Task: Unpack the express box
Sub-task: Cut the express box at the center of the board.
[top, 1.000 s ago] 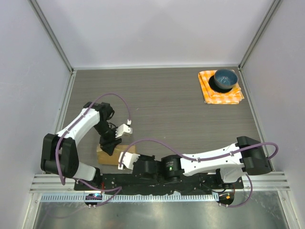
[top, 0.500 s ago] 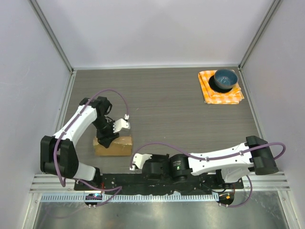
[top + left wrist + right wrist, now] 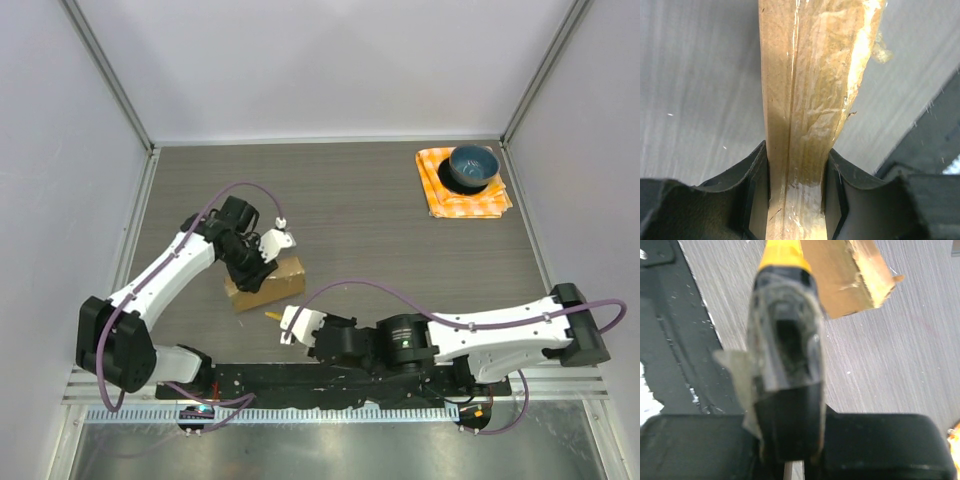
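Two grippers are at work beyond the black mounting rail [image 3: 330, 385] at the table's near edge. Left of the rail's middle, the left gripper [image 3: 252, 276] is clamped across the express box [image 3: 280, 282], a small flat plain brown cardboard carton with clear tape along its seam; the left wrist view shows both pads pressed against its sides. A second ago the carton lay square and close to the rail. Now it sits farther from the rail and more toward its middle, turned so its right end points away. That presents a long taped side toward the other arm, which I judge to be the set-up for cutting the seam. Between carton and rail, the right gripper [image 3: 300, 328] is closed on a slim black-and-clear cutter with a yellow tip [image 3: 786, 315], the tip aimed at the carton's near side, close but apart. This gripper has shifted rightward along the rail. Far beyond the rail's right end, the round blue bowl [image 3: 472, 166] on the orange checked cloth [image 3: 440, 200] is unchanged.
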Controlling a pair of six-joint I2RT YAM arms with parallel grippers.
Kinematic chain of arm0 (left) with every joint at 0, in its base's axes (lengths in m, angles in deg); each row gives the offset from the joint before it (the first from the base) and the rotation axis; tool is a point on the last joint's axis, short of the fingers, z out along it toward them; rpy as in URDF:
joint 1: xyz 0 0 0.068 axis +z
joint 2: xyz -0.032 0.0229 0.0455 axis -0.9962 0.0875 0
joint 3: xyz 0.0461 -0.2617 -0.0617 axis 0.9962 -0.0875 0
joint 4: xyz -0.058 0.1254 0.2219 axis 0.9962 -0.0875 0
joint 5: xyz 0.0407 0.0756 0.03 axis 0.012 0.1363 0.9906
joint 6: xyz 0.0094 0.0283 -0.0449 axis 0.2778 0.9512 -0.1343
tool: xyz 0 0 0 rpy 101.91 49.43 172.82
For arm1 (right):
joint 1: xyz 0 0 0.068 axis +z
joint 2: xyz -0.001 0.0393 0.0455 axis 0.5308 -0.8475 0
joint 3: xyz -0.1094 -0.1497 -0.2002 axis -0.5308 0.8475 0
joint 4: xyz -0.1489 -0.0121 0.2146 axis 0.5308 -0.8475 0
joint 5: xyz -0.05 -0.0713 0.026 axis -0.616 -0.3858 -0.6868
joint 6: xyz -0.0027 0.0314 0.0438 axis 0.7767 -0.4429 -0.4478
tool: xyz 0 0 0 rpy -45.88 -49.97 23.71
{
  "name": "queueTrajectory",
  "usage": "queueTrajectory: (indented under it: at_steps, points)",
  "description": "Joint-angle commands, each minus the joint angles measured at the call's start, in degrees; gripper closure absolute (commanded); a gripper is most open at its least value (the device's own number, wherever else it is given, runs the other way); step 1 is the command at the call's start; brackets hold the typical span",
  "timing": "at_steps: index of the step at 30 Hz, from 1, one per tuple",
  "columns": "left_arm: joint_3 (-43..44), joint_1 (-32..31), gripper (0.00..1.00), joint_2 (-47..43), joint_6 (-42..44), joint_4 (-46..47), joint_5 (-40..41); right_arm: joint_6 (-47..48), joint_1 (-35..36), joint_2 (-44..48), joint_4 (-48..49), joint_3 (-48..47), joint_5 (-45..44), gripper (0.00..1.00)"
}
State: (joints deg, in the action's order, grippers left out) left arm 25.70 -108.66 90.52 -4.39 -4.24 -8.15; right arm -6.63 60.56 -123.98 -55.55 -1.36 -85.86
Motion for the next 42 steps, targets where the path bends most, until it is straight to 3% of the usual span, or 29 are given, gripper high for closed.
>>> queueTrajectory:
  at_steps: [1,6,10,11,14,17,23,31,35,38,39,40,41,42]
  points:
    - [-0.9,-3.6,0.66,0.3,-13.3,18.1,5.5,-4.5,0.4,7.2,-1.2,-2.1,5.6,0.99]
    - [-2.4,-11.3,0.55,2.7,-17.3,23.5,11.0,-5.5,0.4,6.8,-2.8,-3.6,7.5,0.99]
    - [-3.0,-12.6,0.49,5.6,-18.5,22.7,11.0,-6.1,0.4,6.6,-2.9,-3.4,7.6,0.99]
    - [-3.1,-12.6,0.43,6.3,-18.7,22.6,11.1,-6.4,0.3,6.6,-2.8,-3.4,7.5,0.99]
    - [-3.8,-12.7,0.13,6.0,-18.9,22.4,11.3,-6.6,0.4,6.8,-2.5,-2.7,7.3,0.99]
    - [-2.9,-12.7,0.0,4.7,-19.0,21.3,11.1,-6.7,0.3,7.0,-2.3,-2.3,7.1,0.99]
    - [0.9,-12.7,0.0,-2.3,-16.9,14.7,9.6,-7.5,0.3,7.6,-2.4,-1.1,8.2,0.99]
    - [3.7,-12.2,0.0,-14.0,-13.2,8.5,11.7,-9.5,0.3,8.7,-4.0,-1.9,16.7,0.99]
    - [9.5,-7.9,0.0,-16.6,-12.0,5.7,8.6,-10.6,-0.2,6.7,-4.3,-2.3,18.9,0.99]
    - [16.0,3.1,0.0,-17.2,-9.5,1.0,-4.0,-10.7,-2.1,4.3,-4.0,-2.8,19.1,0.99]
    - [17.5,5.6,0.0,-17.3,-8.5,-2.8,-12.9,-10.4,-3.1,3.8,-3.6,-3.0,19.6,0.99]
    - [20.9,7.6,0.0,-17.0,-4.8,-5.8,-16.9,-10.1,-3.8,3.4,-3.0,-3.1,20.1,0.99]
    - [22.7,9.7,0.0,-16.4,-0.1,-10.4,-21.3,-9.7,-4.3,3.0,-1.6,-3.1,21.2,0.99]
    - [24.8,10.0,0.0,-14.0,4.4,-21.8,-24.2,-9.1,-5.9,3.1,-0.6,-3.0,22.2,0.99]
